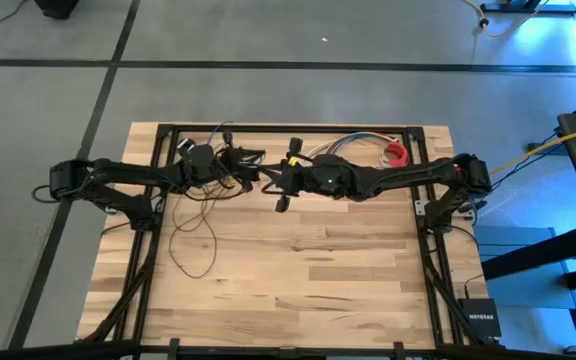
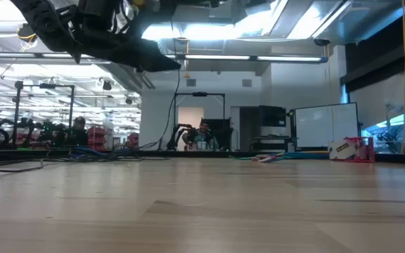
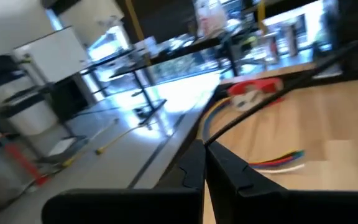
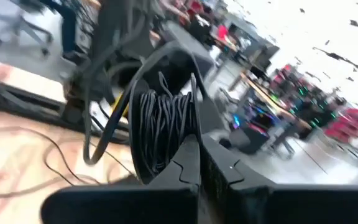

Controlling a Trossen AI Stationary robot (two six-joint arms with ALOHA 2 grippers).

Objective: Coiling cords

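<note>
Two dark arms above one wooden table, both stretched level along the far half and meeting just left of the far edge's middle. Left gripper reaching in from the left edge, fingers pressed together, a thin dark strand running out from the tips in the left wrist view; whether that strand is pinched, cannot be told. Right gripper reaching in from the right edge, fingers likewise closed flat against each other, pointing at a tight dark coil of wire just in front of the tips, on the left arm's wrist; contact with it not discernible. One set of cords: thin dark wire hanging from the meeting point of the two grippers and trailing in loose loops over the left half of the table, toward the left edge, loops too tangled to count. One bundle of multicoloured wires near the far edge, right of centre, with one red object beside it toward the far right corner. Near half of the table bare wood, open from left edge to right edge; in the low view the left arm raised clear of the surface.
</note>
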